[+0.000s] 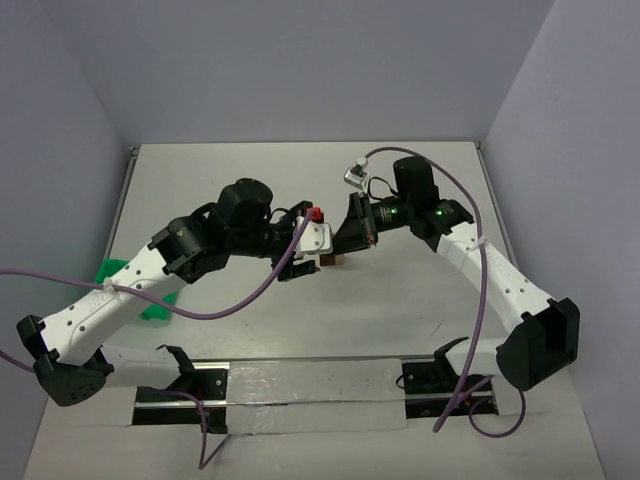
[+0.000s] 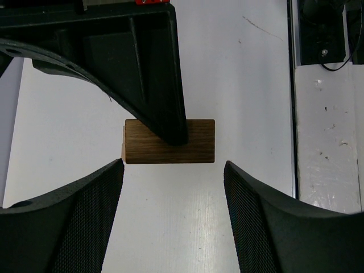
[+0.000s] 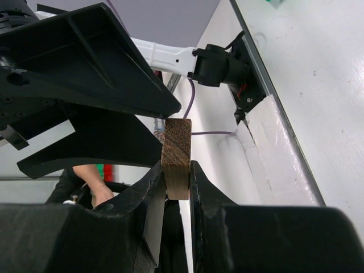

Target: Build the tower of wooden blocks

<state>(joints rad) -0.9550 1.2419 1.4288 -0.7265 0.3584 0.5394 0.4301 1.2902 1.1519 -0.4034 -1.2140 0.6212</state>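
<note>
A single wood block [image 3: 176, 142], mid-brown with visible grain, is clamped between the fingers of the right gripper [image 3: 177, 168]. Its upper half is left standing clear of the fingertips. In the overhead view the block [image 1: 335, 259] is found near the middle of the white surface [image 1: 400, 300], between the two wrists. The right arm is bent in from 4 o'clock and the left arm is stretched in from 8 o'clock.

The left gripper [image 2: 173, 170] is held with its jaws well apart. In its own wrist view they are placed just short of the block [image 2: 196, 142], at 6 o'clock from it, with one finger [image 2: 85, 216] to each side and neither touching the wood. One black finger [image 2: 153, 85] of the right gripper is seen coming down across the block's face from 11 o'clock.

A paler strip is visible along the block's 9 o'clock edge, possibly a second piece behind it, though this cannot be settled. The block is lifted clear of the surface.

A green tray [image 1: 110, 268] is partly hidden under the left arm, at 9 o'clock from the block.
</note>
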